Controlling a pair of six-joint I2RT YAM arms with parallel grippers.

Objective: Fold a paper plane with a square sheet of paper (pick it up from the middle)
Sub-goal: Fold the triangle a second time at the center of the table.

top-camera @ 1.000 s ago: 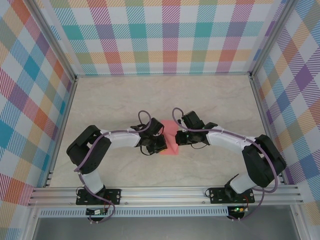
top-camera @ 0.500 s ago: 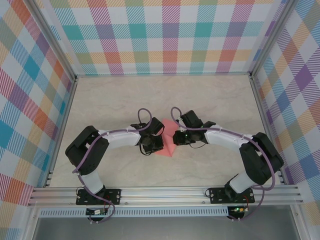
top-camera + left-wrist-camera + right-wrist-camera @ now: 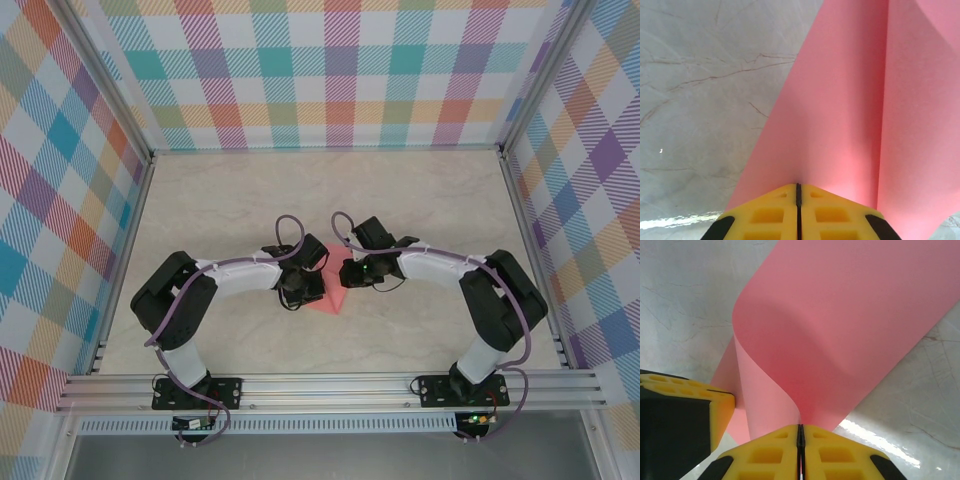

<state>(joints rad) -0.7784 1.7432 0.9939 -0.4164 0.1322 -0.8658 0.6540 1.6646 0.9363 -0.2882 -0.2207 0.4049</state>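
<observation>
On your left, the left gripper (image 3: 798,186) is pinched tight on an edge of the square sheet of paper (image 3: 840,125), which runs away from it with one straight crease. The salmon-pink sheet sits mid-table between the two arms, over the marble tabletop (image 3: 420,200); how much of it touches the surface is hard to tell. On your right, the right gripper (image 3: 800,427) pinches another edge, where the paper curls into a soft loop.

Curled, creased salmon-pink paper (image 3: 328,295)
</observation>
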